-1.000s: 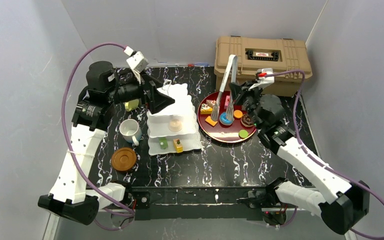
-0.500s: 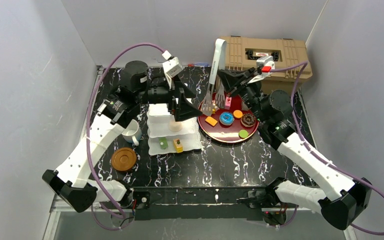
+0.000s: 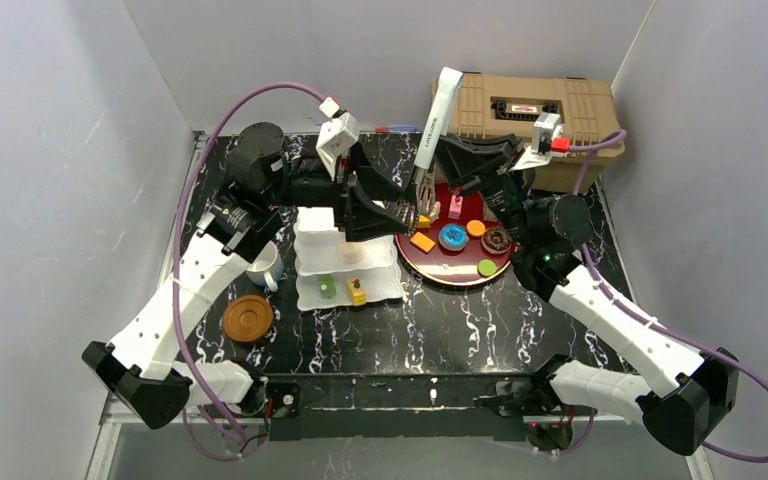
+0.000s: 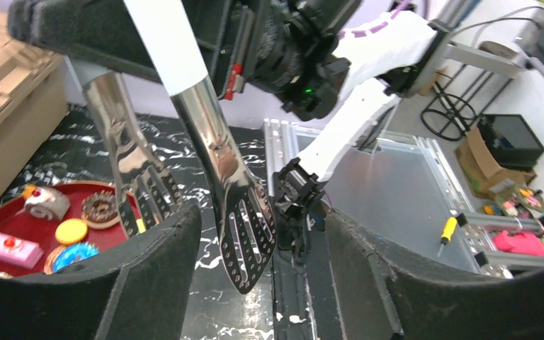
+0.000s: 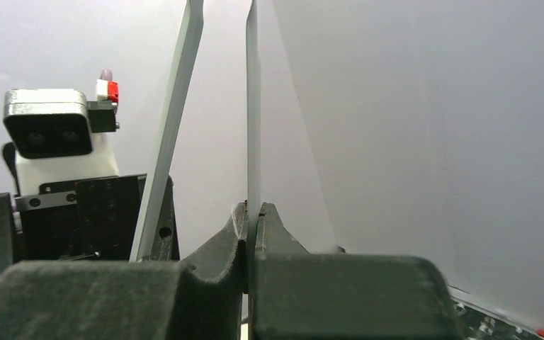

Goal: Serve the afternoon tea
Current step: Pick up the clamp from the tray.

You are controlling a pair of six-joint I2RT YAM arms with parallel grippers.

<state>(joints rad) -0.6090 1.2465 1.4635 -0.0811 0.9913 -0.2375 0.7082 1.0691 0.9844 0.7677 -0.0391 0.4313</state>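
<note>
Firmly, the tongs (image 4: pixel 216 145) are clamped in the right hand (image 5: pixel 253 216). Their tips are flanked by the wide-parted left hand (image 4: pixel 258 219).

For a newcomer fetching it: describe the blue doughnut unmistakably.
Find the tan case at the table's far right; a dark-red plate lies before it. Near the plate's middle sits the blue doughnut, the only blue ring there.

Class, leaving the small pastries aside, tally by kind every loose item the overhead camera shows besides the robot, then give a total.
Cake stand: 1
Mug: 1
Coaster: 1
Red plate: 1
Tongs: 1
Tan case: 1
Pen: 1
Total: 7
</note>
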